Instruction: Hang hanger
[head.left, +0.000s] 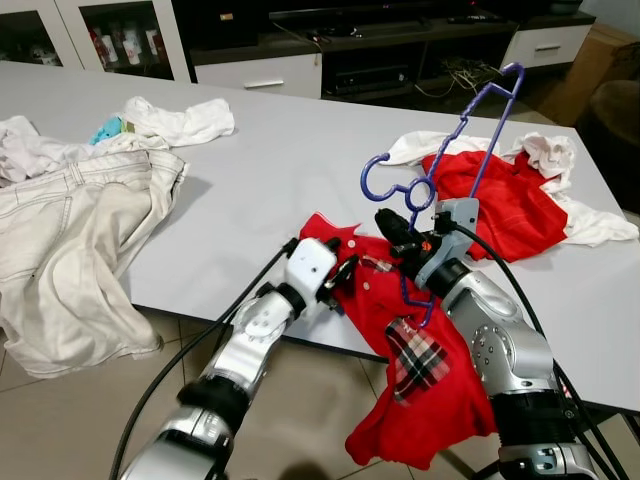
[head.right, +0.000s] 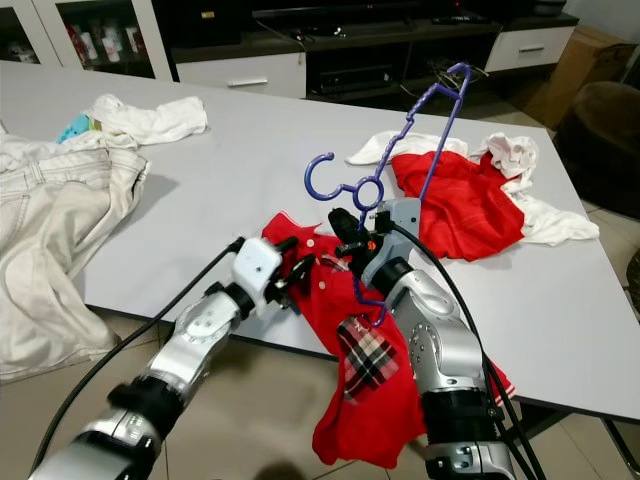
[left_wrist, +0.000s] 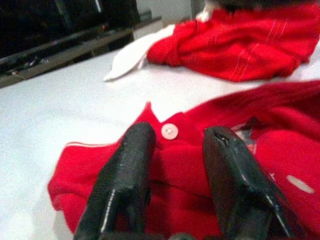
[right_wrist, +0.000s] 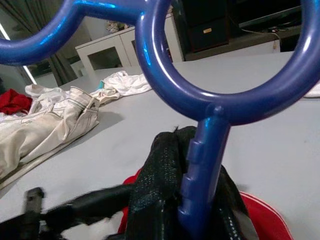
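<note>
A pale grey table (head.left: 300, 170) fills most of the head views. Cream trousers (head.left: 70, 240) hang over its edge at the left of the frame, with white cloths (head.left: 175, 122) at the upper left. A second red garment (head.left: 505, 200) lies on white fabric at the right. At lower centre a red shirt (head.left: 400, 350) with a plaid patch drapes off the table's near edge.

The blue hanger (head.left: 440, 160) stands tilted above that shirt, hook toward the centre of the frame and one arm reaching to the upper right. The right gripper (head.left: 405, 245) is clamped on its stem just below the looped neck, as the right wrist view confirms. The left gripper (left_wrist: 175, 150), fingers spread apart, rests at the shirt's collar beside a button (left_wrist: 169, 131).

The hanger looks like light, stiff, smooth plastic, likely to swivel in a pinch; the ridged stem seems the surest hold. The shirt is soft and limp, best taken at the collar.
</note>
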